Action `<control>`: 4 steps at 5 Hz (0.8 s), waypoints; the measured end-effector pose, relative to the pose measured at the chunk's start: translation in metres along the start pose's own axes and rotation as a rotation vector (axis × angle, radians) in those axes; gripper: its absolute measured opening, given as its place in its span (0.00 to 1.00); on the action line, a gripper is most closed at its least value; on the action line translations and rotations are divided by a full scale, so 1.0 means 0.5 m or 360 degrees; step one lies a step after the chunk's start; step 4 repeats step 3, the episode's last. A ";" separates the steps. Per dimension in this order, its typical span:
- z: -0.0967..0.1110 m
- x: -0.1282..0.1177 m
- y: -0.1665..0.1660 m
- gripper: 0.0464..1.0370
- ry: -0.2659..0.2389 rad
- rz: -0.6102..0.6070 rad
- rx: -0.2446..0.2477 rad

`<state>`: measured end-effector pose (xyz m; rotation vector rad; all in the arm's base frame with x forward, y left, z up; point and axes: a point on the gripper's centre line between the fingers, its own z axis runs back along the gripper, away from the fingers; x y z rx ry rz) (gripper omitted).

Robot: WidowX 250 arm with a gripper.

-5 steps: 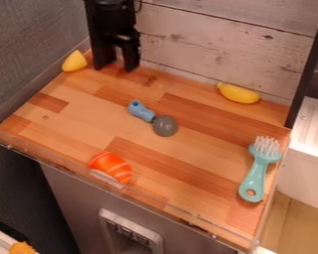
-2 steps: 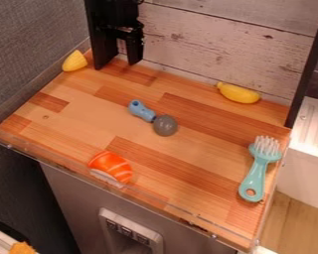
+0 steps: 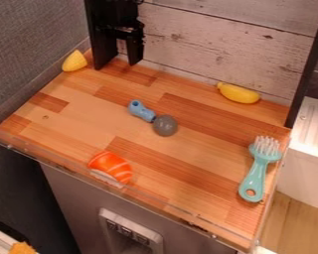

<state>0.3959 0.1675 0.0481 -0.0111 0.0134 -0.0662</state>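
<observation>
Evidently nothing is lifted: the gripper (image 3: 133,46) hangs above and left of the toy spoon (image 3: 152,118), its opening impossible to tell. Around the spoon on the desk (image 3: 75,116) lie the yellow wedge (image 3: 74,61) upper left, banana (image 3: 238,93) upper right, salmon sushi (image 3: 111,167) below and brush (image 3: 259,168) lower right.

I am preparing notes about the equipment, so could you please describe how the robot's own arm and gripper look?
The arm is black, with blocky, angular parts visible. The gripper is also black, its lower part narrow and straight-sided. I cannot make out any markings on them, nor tell whether cables run along the dark parts.
</observation>
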 end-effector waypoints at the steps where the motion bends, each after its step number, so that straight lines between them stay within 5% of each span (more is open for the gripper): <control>1: -0.008 0.000 0.001 0.96 -0.0013 -0.0006 0.0012; 4: -0.009 -0.001 0.001 0.96 -0.0012 -0.0112 0.0014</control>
